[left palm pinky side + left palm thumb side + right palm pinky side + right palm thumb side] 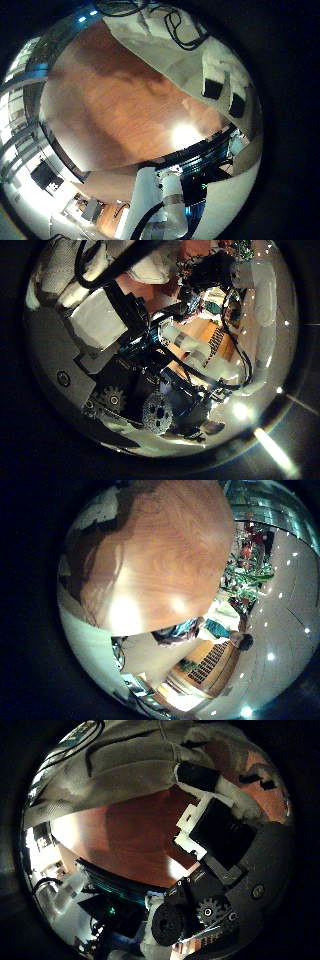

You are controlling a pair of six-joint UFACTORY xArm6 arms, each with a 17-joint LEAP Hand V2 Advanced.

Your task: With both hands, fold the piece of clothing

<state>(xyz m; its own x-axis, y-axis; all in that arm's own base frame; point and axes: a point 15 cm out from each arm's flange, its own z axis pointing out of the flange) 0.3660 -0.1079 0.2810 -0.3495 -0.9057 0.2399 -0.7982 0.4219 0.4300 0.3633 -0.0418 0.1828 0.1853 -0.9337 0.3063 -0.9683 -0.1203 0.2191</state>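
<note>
The piece of clothing is a light cloth. In the left little finger side palm view it (170,55) hangs close to the palm over the wooden table (110,110), and my left hand's fingertips (215,88) grip its edge. The left thumb side palm view shows mostly my left hand (150,370) and a bit of the cloth (150,265). In the right thumb side palm view the cloth (130,760) spans the view close to the palm, and my right hand's fingers (200,780) curl onto its edge above the table (130,835).
The right little finger side palm view shows bare tabletop (160,560), its edge and the room beyond. A robot arm (168,200) stands past the table's edge in the left little finger side palm view.
</note>
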